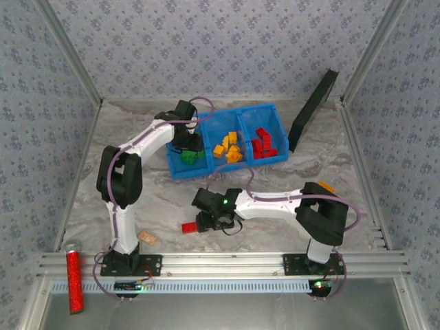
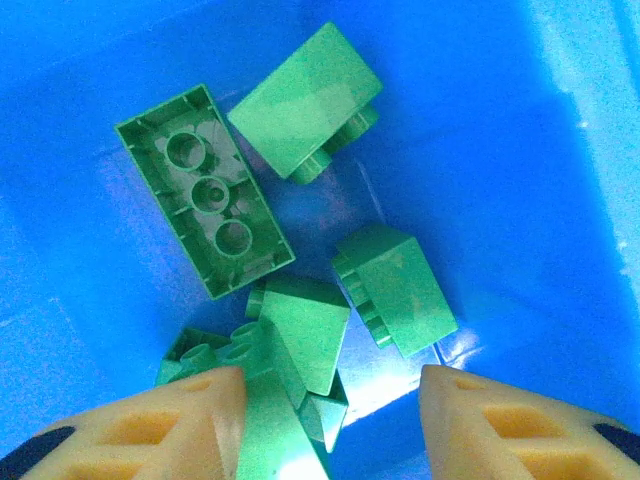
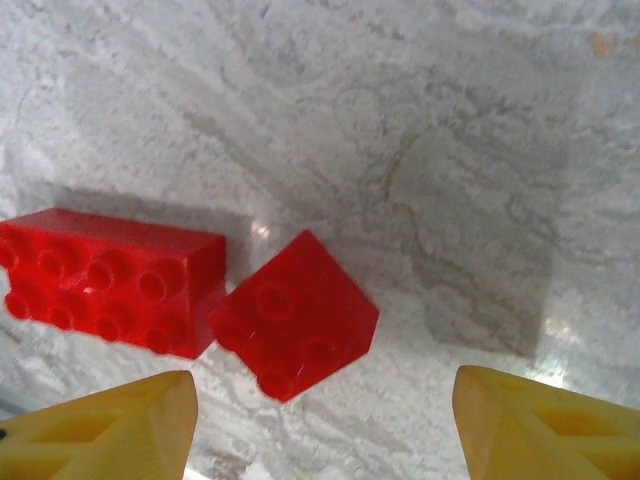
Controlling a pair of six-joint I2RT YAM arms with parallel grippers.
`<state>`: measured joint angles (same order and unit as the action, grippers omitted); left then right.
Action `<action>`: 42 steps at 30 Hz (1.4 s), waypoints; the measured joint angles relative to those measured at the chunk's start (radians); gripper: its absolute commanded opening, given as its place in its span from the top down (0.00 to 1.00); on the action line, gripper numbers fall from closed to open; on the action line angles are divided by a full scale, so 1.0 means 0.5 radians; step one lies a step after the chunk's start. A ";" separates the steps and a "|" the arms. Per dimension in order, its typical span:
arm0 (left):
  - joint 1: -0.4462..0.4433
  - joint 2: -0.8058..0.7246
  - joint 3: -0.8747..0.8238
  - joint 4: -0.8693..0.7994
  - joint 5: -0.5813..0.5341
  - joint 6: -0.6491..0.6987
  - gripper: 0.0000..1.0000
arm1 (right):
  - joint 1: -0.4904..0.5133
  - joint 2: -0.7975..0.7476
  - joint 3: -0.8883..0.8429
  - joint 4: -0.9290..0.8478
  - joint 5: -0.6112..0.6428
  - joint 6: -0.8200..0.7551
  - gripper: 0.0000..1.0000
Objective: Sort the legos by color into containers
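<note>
The job in hand was sorting, and two parts of it showed at once. The left gripper (image 1: 187, 144) hung low over the left part of the blue bin (image 1: 206, 170), right above the green legos (image 2: 205, 190) that lay in a loose heap on the blue floor. Its yellow fingers (image 2: 150, 425) stood apart. One green piece lay against the left finger, but nothing was squeezed between the two, so it was open and holding nothing. It looked like the green drop was done. The middle part of the bin held the yellow legos (image 1: 228, 148) and the right part held the red legos (image 1: 263, 143). The right gripper (image 1: 204, 223) hung over the grey marble table (image 1: 275, 175), near the front edge. Its fingers (image 3: 110, 425) were wide apart and empty. Just ahead of them sat a small red lego (image 3: 295, 325), turned at a slant, and a long red lego (image 3: 110, 285) lay just beside it on the left, maybe touching at a corner. So the step here looked like picking up a red piece. For the next move the right gripper would need to go down, get one finger on each side of the small red lego, and close without catching the long one too. Then it would need to carry it to the right part of the bin. A small orange piece (image 1: 146, 237) also lay on the table near the left arm's base and looked unsorted. No words, names or labels could be read on anything.
</note>
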<state>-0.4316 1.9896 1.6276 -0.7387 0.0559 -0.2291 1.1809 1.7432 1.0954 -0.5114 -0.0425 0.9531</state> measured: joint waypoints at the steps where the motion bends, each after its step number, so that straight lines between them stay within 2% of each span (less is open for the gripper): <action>1: -0.001 -0.008 -0.010 0.000 0.002 0.000 0.49 | -0.011 0.021 0.015 -0.008 0.000 -0.003 0.32; 8: -0.001 -0.070 -0.085 -0.002 0.008 0.001 0.49 | -0.043 0.127 0.121 -0.010 -0.031 -0.053 0.37; 23: -0.001 -0.225 -0.134 -0.012 0.050 0.006 0.48 | -0.085 0.213 0.148 -0.079 -0.050 -0.145 0.62; 36: -0.027 -0.470 -0.266 -0.114 0.104 0.040 0.48 | -0.158 0.212 0.146 -0.124 -0.094 -0.317 0.74; 42: -0.035 -0.568 -0.346 -0.218 0.107 0.077 0.48 | -0.225 0.154 0.149 -0.237 0.008 -0.423 0.77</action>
<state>-0.4492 1.7058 1.4548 -0.8478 0.1093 -0.1905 1.0683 1.8202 1.1698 -0.6300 -0.0383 0.7418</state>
